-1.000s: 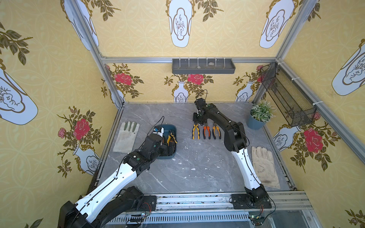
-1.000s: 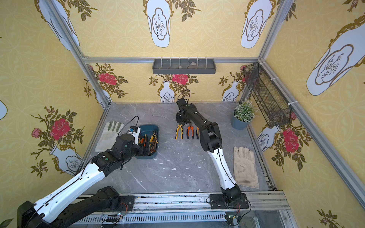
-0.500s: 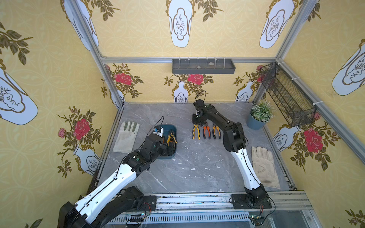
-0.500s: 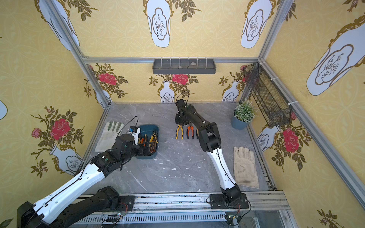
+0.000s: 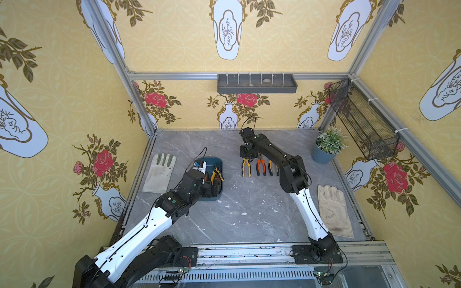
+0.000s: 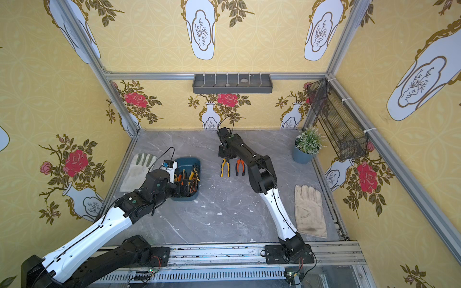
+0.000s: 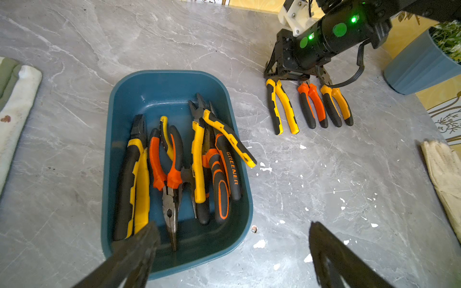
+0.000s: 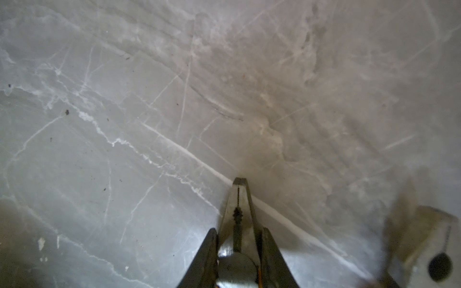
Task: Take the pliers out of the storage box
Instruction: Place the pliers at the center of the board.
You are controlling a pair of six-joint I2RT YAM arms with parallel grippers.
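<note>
Right fingers (image 8: 207,256) have edged along three orange-and-yellow-handled pliers (image 7: 315,104) rowed on grey marble worktop (image 7: 324,187), pinching one's nose. Left fingers (image 7: 134,254) spread wide above dark teal plastic storage box (image 7: 159,99); other pliers (image 7: 172,162) piled inside.

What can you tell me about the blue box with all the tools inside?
The storage box is a dark teal tub, smooth plastic by its look, rectangular with rounded corners, no lid. It sits flat on the grey table, beside a row of three pliers. A heap of pliers with yellow or orange handles lies inside; one yellow handle pokes over the rim. The left hand hangs open over one end, not gripping it.
</note>
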